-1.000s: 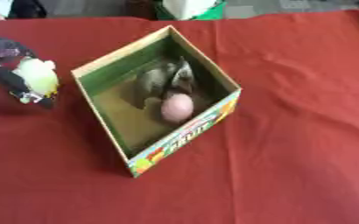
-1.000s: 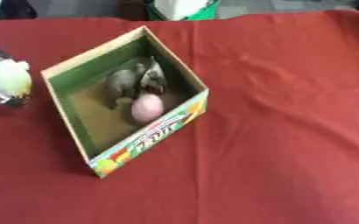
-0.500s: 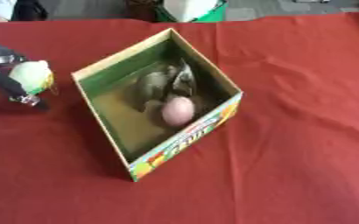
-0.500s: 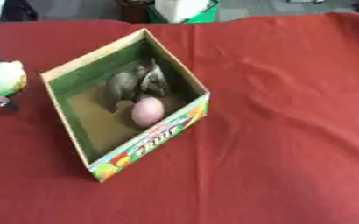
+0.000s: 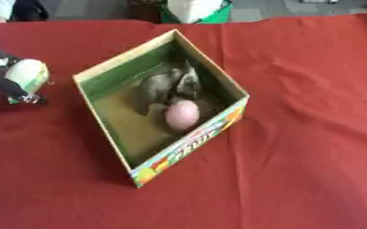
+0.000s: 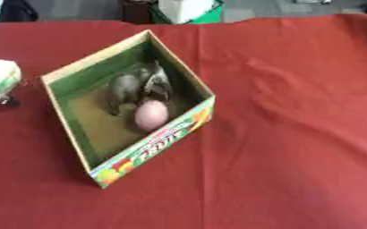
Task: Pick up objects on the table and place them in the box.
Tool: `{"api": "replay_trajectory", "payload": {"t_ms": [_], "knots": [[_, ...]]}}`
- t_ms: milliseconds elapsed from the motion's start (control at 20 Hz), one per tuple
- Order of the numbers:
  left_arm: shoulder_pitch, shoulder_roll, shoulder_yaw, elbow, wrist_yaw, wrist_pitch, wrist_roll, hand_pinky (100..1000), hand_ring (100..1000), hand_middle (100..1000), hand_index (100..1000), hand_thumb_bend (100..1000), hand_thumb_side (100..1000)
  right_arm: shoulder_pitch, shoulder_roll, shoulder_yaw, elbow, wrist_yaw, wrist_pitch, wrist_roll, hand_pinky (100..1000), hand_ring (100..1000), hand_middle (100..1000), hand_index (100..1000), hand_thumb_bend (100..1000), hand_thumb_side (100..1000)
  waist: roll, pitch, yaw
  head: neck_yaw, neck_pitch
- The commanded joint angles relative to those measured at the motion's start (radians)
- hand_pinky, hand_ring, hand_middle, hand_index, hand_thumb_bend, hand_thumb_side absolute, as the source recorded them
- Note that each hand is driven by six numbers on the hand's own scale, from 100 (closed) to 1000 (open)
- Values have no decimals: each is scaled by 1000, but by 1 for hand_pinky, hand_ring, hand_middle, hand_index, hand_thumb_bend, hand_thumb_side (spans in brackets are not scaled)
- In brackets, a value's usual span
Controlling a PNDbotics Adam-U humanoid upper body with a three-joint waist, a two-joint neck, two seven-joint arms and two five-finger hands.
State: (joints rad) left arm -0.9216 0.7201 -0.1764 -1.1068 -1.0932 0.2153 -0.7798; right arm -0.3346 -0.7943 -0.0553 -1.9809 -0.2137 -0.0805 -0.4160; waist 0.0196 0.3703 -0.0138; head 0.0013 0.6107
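At the frame's left edge, the left hand (image 5: 0,74), partly cut off, curls around a pale green object (image 5: 27,75); red tablecloth (image 5: 304,112) beneath.

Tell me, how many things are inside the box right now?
2: a grey animal figure toward the far corner of the box, and a pink egg right in front of it. Something small could be hidden behind them.

Item count
One box (image 5: 188,146); inside it one pink egg (image 5: 182,114) and one grey animal figure (image 5: 167,84); one pale green object (image 5: 27,74).
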Motion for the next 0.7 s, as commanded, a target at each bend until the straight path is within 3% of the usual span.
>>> {"api": "replay_trajectory", "payload": {"t_ms": [50, 100, 150, 200, 250, 300, 450, 600, 700], "knots": [[-18, 19, 15, -1, 1, 11, 40, 747, 860, 866, 996, 425, 643, -8, -15, -14, -19, -4, 1, 0, 676, 820, 784, 842, 100, 1000, -1, -17, -3, 4, -14], [-18, 19, 16, 1, 0, 14, 53, 740, 855, 858, 988, 387, 631, -8, -15, -14, -19, -4, 0, 0, 677, 821, 784, 842, 100, 1000, -1, -16, -3, 5, -14], [-17, 18, 17, 5, -1, 17, 64, 728, 845, 847, 974, 269, 593, -8, -14, -14, -19, -4, -1, 1, 678, 821, 785, 843, 100, 1000, -1, -16, -4, 4, -14], [-17, 17, 17, 9, -1, 20, 74, 726, 843, 845, 971, 245, 585, -8, -14, -14, -19, -5, -2, 1, 678, 822, 785, 843, 100, 1000, 0, -15, -4, 4, -14], [-17, 16, 18, 13, 1, 22, 81, 721, 837, 836, 961, 140, 555, -8, -14, -14, -19, -6, -3, 2, 678, 822, 786, 843, 100, 1000, 0, -15, -4, 4, -14], [-17, 15, 17, 16, 4, 24, 86, 720, 837, 835, 960, 107, 547, -7, -14, -15, -19, -6, -3, 2, 678, 822, 786, 843, 100, 1000, 0, -15, -5, 3, -13], [-18, 12, 16, 21, 17, 25, 93, 710, 827, 826, 944, 100, 451, -7, -13, -15, -19, -8, -4, 4, 679, 823, 787, 844, 100, 1000, 1, -15, -4, 3, -12], [-19, 12, 13, 18, 26, 28, 98, 683, 806, 805, 914, 100, 413, -5, -12, -16, -19, -9, -3, 3, 679, 823, 785, 844, 100, 1000, 2, -17, -4, 0, -11], [-20, 14, 11, 9, 19, 37, 117, 612, 752, 750, 843, 100, 401, -3, -12, -17, -19, -10, -3, 3, 680, 824, 782, 844, 100, 1000, 2, -19, -3, -1, -10]]}}
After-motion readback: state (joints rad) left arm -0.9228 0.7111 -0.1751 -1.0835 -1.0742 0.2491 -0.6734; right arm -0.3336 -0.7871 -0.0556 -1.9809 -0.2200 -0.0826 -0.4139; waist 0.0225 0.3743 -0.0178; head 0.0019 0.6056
